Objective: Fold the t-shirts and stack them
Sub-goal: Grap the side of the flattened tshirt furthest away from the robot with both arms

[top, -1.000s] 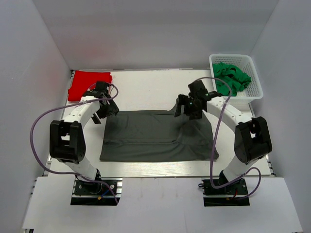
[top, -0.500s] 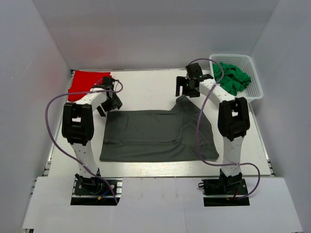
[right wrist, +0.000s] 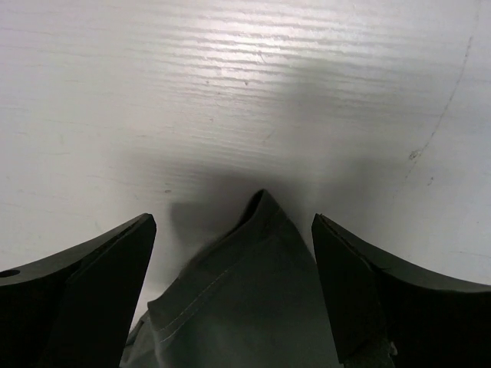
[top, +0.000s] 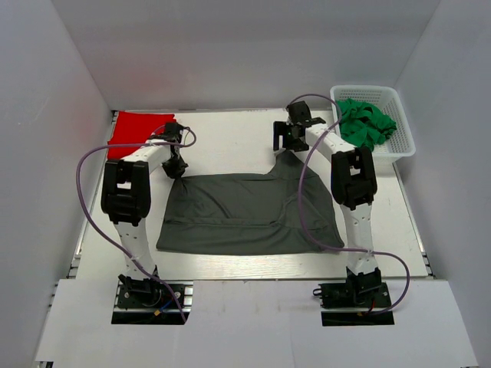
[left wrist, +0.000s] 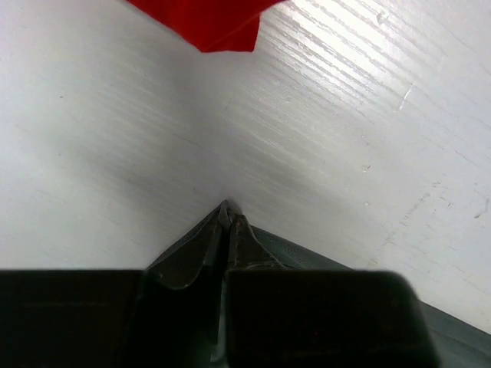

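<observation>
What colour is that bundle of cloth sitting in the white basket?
The cloth in the white basket is bright green, clearest in the overhead view.

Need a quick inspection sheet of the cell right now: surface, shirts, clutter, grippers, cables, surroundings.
Surface: white table, faint scratches.
Job's things: grey t-shirt spread mid-table; red t-shirt folded, far-left corner.
Clutter: white basket far right, green cloth inside.
Grippers: left gripper shut on grey t-shirt's far-left corner; right gripper open, straddling far-right corner.
Cables: purple cables loop from both arms.
Surroundings: white walls on three sides.
</observation>
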Controlling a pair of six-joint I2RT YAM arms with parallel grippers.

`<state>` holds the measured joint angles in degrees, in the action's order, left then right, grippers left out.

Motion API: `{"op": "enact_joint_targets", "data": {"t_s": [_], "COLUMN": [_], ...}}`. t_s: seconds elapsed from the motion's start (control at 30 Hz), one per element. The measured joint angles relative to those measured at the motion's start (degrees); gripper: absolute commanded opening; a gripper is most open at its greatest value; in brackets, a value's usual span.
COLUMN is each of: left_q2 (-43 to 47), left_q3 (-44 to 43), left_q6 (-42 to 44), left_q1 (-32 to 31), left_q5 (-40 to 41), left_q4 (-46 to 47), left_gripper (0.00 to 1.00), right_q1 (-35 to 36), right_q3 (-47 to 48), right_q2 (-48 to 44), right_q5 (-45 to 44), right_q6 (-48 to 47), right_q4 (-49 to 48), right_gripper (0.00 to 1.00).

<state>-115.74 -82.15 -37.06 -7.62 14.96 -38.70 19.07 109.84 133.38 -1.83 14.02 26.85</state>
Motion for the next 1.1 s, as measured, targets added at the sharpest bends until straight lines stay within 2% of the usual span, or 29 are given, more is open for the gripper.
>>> {"op": "enact_joint_targets", "data": {"t_s": [0.03, 0.1, 0.2, 0.3, 0.33, 0.37, 0.4, 0.47, 0.5, 0.53, 0.7, 1.1], "left_q2": [0.0, 0.0, 0.1, 0.1, 0.1, 0.1, 0.1, 0.2, 0.2, 0.2, 0.6, 1.4], "left_q3": [0.1, 0.1, 0.2, 0.3, 0.3, 0.3, 0.3, 0.3, 0.3, 0.3, 0.3, 0.8], "left_q6": [0.2, 0.2, 0.2, 0.2, 0.2, 0.3, 0.4, 0.4, 0.3, 0.3, 0.3, -1.6], "left_q1": [0.0, 0.0, 0.0, 0.0, 0.0, 0.0, 0.0, 0.0, 0.0, 0.0, 0.0, 1.1], "left_q5": [-0.1, -0.4, -0.8, -0.8, -0.8, -0.8, -0.8, -0.7, -0.7, -0.5, 0.1, 4.2], "left_q4": [0.1, 0.3, 0.4, 0.4, 0.3, 0.3, 0.3, 0.2, 0.1, 0.0, -1.6, -2.9], "left_gripper": [0.10, 0.10, 0.13, 0.21, 0.26, 0.35, 0.40, 0.50, 0.72, 0.83, 0.98, 0.98], "right_q1": [0.0, 0.0, 0.0, 0.0, 0.1, 0.1, 0.0, 0.1, 0.1, 0.0, 0.1, -1.7], "right_q3": [-0.5, -1.6, -2.1, -2.2, -2.2, -2.2, -2.3, -2.8, -3.3, -3.7, -7.2, -10.2], "right_q2": [0.0, 0.0, -0.2, -0.2, -0.1, -0.1, -0.1, -0.2, -0.2, -0.3, -2.4, -4.7], "right_q5": [-0.3, -1.3, -2.1, -2.5, -2.5, -2.5, -2.4, -2.5, -2.6, -2.7, -5.6, -14.0], "right_q6": [0.0, -0.2, -0.3, -0.4, -0.3, -0.3, -0.1, 0.7, 0.8, 0.9, 2.0, 3.8], "right_q4": [-0.1, -0.8, -1.8, -1.8, -1.7, -1.7, -1.8, -2.3, -3.0, -3.5, -5.5, -4.1], "right_gripper": [0.85, 0.83, 0.66, 0.41, 0.32, 0.23, 0.01, 0.00, 0.00, 0.00, 0.00, 0.00]}}
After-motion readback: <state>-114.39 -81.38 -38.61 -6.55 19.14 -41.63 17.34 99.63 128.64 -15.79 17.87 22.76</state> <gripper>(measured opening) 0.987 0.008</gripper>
